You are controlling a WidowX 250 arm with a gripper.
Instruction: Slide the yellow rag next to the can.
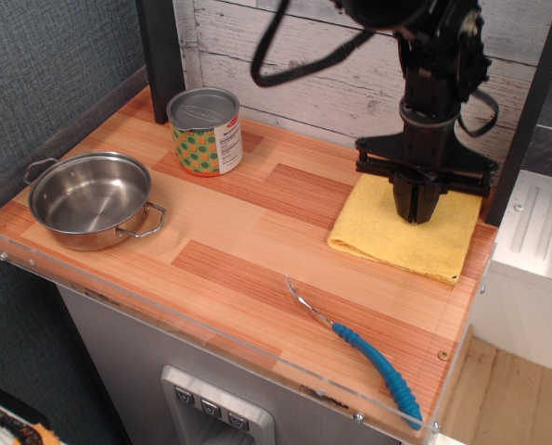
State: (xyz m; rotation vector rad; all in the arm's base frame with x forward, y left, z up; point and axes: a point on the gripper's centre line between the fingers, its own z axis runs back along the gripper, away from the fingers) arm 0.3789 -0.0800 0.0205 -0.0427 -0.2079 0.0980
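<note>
The yellow rag [387,230] lies folded at the back right of the wooden counter. My black gripper [420,215] stands upright over the rag's middle, its fingertips together and pressed down on the cloth; I cannot tell whether cloth is pinched between them. The can [205,131], with a silver lid and a green-orange patterned label, stands at the back left, well apart from the rag.
A steel two-handled pot [92,199] sits at the front left. A fork with a blue handle [368,354] lies near the front right edge. A wooden plank wall [322,74] backs the counter. A clear lip [211,329] runs along the front edge.
</note>
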